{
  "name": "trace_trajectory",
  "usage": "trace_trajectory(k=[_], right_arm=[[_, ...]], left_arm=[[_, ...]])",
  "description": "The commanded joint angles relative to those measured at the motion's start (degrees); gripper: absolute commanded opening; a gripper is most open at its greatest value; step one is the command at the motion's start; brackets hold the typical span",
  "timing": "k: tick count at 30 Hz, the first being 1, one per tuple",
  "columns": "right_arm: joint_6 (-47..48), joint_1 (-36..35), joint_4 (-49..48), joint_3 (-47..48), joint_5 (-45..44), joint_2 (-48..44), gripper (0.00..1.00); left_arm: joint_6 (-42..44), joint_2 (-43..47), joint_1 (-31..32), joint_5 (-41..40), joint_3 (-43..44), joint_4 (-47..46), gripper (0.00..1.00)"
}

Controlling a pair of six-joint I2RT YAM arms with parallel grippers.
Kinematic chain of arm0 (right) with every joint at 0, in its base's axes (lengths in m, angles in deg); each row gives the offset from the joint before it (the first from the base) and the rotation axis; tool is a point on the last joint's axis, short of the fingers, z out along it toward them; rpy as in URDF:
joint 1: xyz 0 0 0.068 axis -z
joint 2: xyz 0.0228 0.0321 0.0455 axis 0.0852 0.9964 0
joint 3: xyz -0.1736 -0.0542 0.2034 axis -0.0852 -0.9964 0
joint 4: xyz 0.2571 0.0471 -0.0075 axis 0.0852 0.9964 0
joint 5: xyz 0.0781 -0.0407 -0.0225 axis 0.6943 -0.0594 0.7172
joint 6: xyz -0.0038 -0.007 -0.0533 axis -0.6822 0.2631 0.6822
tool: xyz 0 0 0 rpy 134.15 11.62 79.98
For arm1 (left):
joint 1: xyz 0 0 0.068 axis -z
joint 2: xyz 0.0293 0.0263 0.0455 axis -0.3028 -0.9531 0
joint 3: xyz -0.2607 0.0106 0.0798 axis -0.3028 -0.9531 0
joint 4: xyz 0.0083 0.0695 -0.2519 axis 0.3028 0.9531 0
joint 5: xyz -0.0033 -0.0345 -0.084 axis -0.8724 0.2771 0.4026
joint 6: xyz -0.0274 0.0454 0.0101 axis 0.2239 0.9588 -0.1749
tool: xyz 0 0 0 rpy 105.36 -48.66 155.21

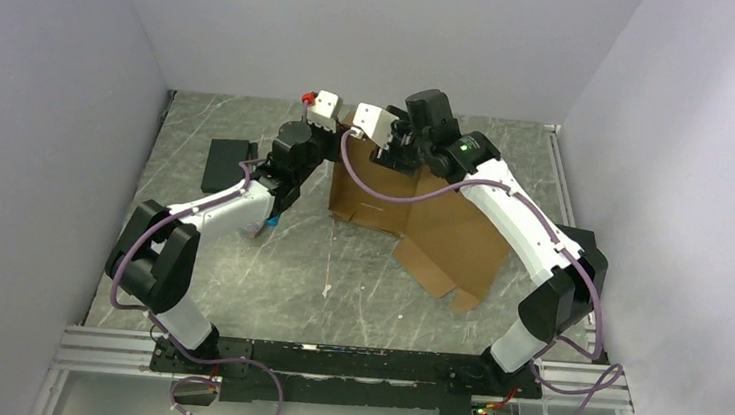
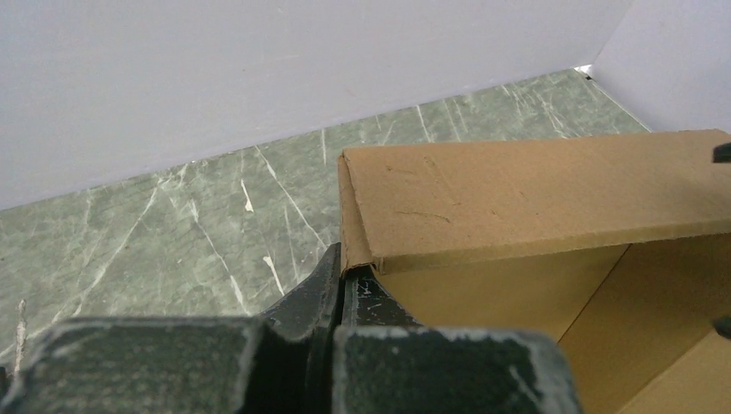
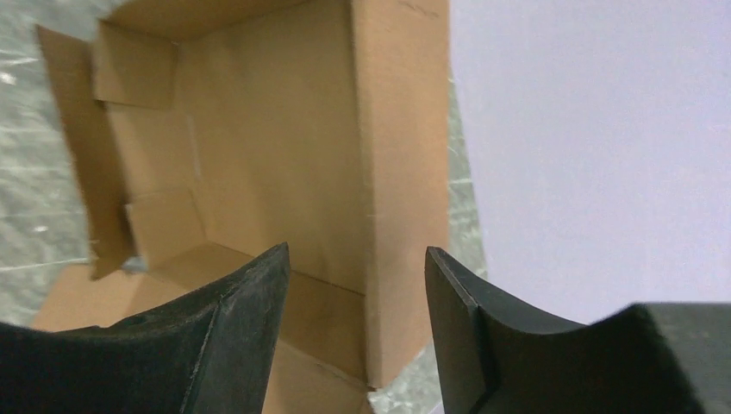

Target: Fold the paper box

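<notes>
Two arms are at the far end of the paper box (image 1: 442,229), which sits right of centre on the green marbled table (image 1: 338,265). Its far walls are raised and a flat panel spreads toward me under the right arm. My left gripper (image 2: 340,269) is clenched tight, its tips meeting right at the lower corner of an upright wall. I cannot tell whether any card is pinched between them. My right gripper (image 3: 355,250) has its jaws apart, straddling the edge of the same raised wall, and neither finger visibly touches it. Through that wrist camera I look down into the box interior, with side tabs folded inward. One flat black item (image 1: 227,163) lies left of the left arm.
</notes>
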Motion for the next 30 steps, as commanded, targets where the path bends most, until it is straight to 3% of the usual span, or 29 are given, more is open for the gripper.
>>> trace_trajectory(k=[1,9,14,16,17,24,30], right_arm=[[3.85,-0.62,-10.45,-2.67,-10.09,-0.59,0.6],[9.61,-1.44,-19.14,-9.79,-14.43,0.38,0.4],[12.36,-1.33,-25.01,-13.14,-16.18,1.07,0.09],[12.45,-1.0,-25.85,-13.28,-16.05,1.27,0.01],[12.07,-0.76,-25.38,-12.81,-15.32,1.39,0.0],[8.81,4.62,-15.95,-6.05,-4.92,2.29,0.0],[7.8,7.96,-5.21,-0.46,3.5,5.74,0.0]], left_arm=[[-1.67,1.12,0.53,0.13,0.04,-1.04,0.0],[-3.75,1.27,0.52,1.6,-0.02,-1.11,0.0],[-6.05,2.62,0.54,3.76,-0.48,-0.81,0.0],[-7.09,3.35,0.5,5.82,-0.53,0.0,0.0],[-7.81,3.92,0.54,6.72,-0.63,0.43,0.02],[-11.61,12.29,-0.16,11.98,-3.36,7.65,0.45],[-12.99,20.58,-2.11,14.02,-4.44,18.83,0.66]])
